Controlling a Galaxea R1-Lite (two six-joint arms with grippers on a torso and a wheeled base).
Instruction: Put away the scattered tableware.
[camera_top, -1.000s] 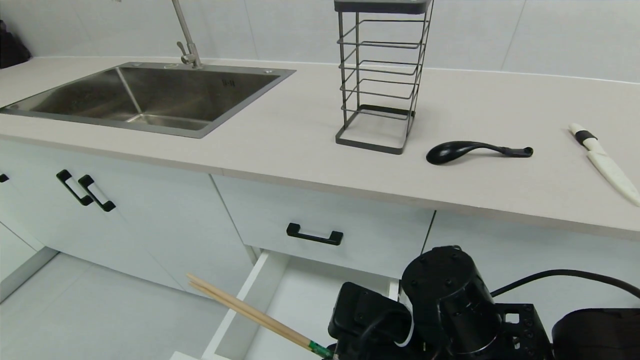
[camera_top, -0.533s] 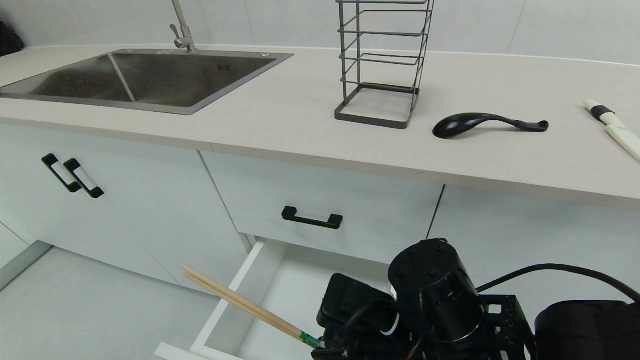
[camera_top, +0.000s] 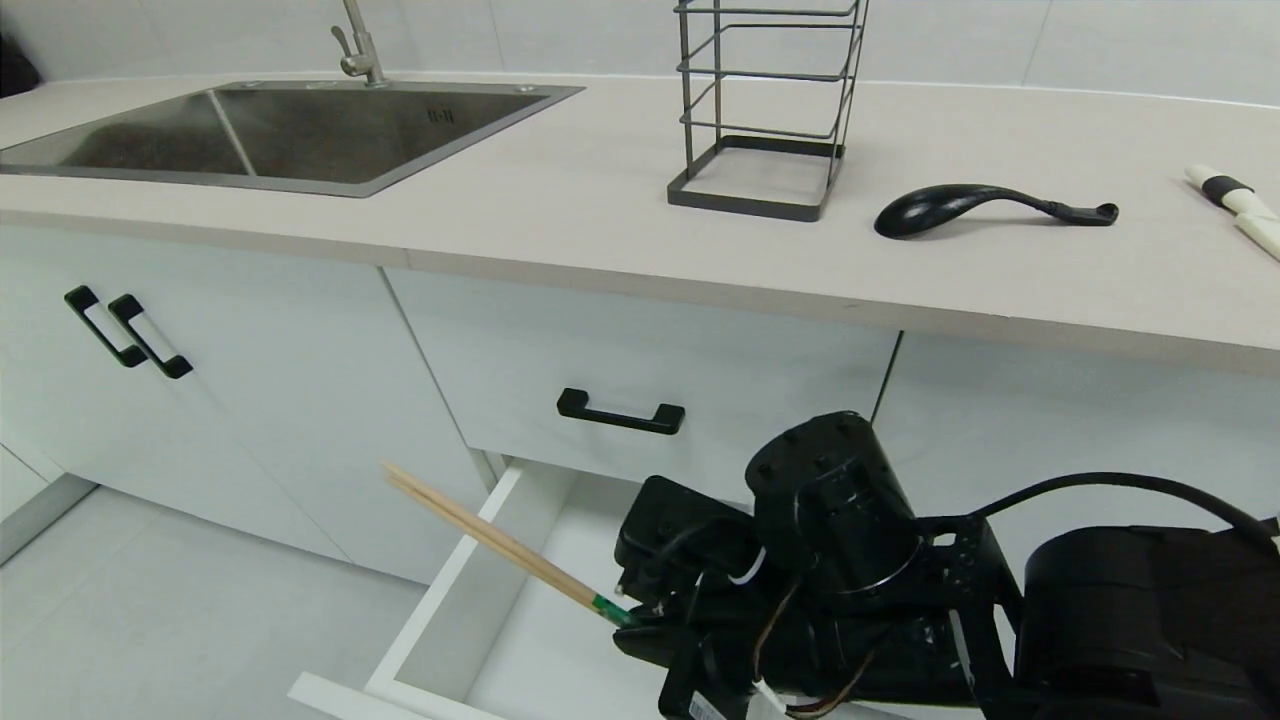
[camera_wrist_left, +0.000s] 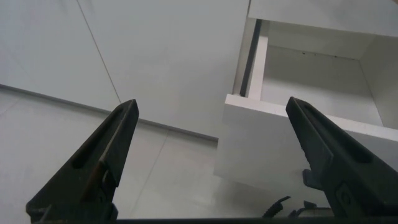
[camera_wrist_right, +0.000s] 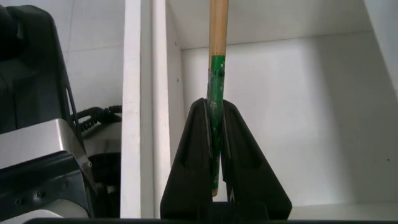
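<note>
A pair of wooden chopsticks (camera_top: 500, 545) with green ends sticks out up and to the left from my right gripper (camera_top: 632, 617), which is shut on the green end over the open white drawer (camera_top: 440, 610). In the right wrist view the chopsticks (camera_wrist_right: 217, 56) are pinched in the right gripper (camera_wrist_right: 215, 115) above the drawer's white floor (camera_wrist_right: 298, 124). A black spoon (camera_top: 985, 208) and a white knife (camera_top: 1235, 205) lie on the counter. My left gripper (camera_wrist_left: 211, 162) hangs open and holds nothing, beside the drawer's front panel (camera_wrist_left: 280, 143).
A dark wire rack (camera_top: 760, 110) stands on the beige counter (camera_top: 560, 200), with a steel sink (camera_top: 290, 125) to its left. A shut drawer with a black handle (camera_top: 620, 412) sits above the open one. Cabinet doors (camera_top: 200, 400) and grey floor lie to the left.
The head view has shifted, so the counter sits higher in the picture. The right arm has come further into view, carrying the chopsticks over the open drawer.
</note>
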